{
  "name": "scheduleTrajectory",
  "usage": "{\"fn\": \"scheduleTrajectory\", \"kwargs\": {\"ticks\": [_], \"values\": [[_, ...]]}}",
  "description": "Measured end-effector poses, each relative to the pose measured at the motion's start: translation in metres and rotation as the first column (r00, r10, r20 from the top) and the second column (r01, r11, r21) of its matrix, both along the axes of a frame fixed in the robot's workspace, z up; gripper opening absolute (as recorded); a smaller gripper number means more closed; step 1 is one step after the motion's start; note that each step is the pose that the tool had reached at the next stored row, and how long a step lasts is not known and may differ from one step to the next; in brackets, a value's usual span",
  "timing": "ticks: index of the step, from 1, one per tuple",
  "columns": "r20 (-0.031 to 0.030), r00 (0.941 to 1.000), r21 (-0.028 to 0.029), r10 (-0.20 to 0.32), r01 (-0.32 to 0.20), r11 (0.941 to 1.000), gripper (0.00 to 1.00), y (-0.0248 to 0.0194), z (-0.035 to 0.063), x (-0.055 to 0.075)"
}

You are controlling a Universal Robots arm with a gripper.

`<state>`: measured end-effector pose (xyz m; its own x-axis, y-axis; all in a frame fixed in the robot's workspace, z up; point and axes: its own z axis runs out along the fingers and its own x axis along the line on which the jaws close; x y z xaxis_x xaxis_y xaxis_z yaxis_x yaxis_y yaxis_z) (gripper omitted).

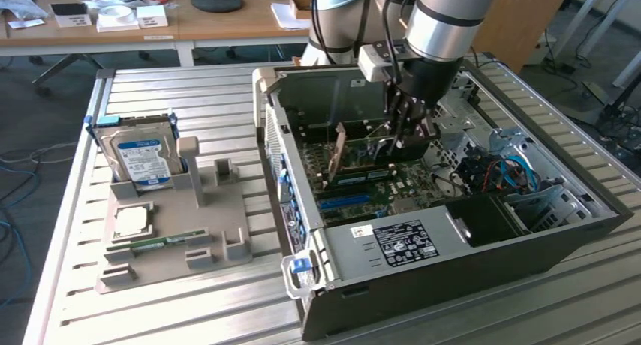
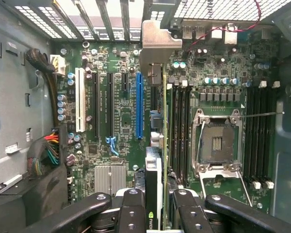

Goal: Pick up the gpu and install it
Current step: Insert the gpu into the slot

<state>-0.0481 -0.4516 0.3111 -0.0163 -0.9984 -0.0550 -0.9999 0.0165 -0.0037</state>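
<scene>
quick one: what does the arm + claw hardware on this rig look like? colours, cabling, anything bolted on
Arm: silver-grey cylindrical sections with a black band, going to a black wrist section. Black cables run alongside it. A small pale box is mounted at the wrist. Claw: all black, with slim fingers on jointed link bars that have round pivot pins. I can't make out any markings.

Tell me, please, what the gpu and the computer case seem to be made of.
The gpu: apparently a green fibreglass-type circuit board, seen edge-on, with a dull bare-metal bracket at its end. The computer case: probably sheet steel, matte grey, going by its folded edges and punched vent holes.
</scene>
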Motion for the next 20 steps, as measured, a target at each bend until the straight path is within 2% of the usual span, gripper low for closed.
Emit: {"fn": "scheduleTrajectory", "kwargs": {"ticks": [5,16,20], "values": [[0.0001,1.0,-0.003,0.001,-0.001,1.0,0.27,-0.0008,-0.0002,-0.0001],[0.0,1.0,-0.0034,0.005,-0.005,1.0,0.27,-0.0016,-0.0036,-0.0066],[0.0,1.0,-0.0032,0.005,-0.005,1.0,0.27,-0.0054,-0.004,-0.0072]]}}
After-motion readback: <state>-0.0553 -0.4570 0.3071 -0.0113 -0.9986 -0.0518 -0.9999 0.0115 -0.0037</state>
